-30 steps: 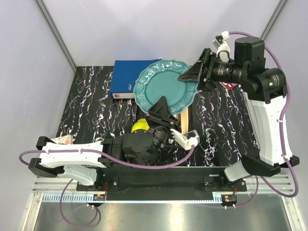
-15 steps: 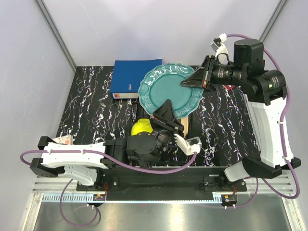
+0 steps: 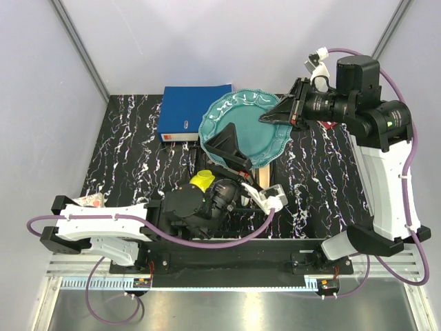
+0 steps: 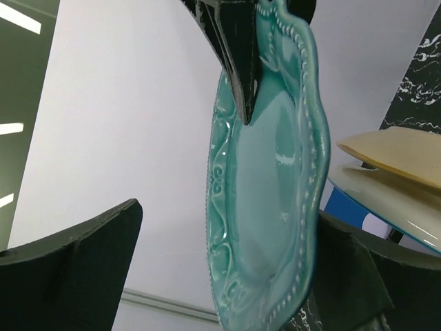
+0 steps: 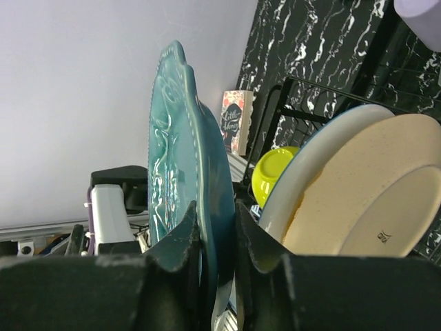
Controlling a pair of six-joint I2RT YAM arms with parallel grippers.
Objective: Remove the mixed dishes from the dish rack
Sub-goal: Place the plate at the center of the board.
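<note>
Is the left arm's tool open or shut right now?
Open. The left tool has its fingers wide apart, with the teal plate between them; the right tool pinches the plate's rim.

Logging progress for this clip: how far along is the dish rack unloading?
Done: nothing clearly unloaded in view. In hand: the teal plate, lifted, pinched at its rim by the right claw; the left claw stands open around it. Left: the yellow bowl, peach plate and white plate in the dish rack.
</note>
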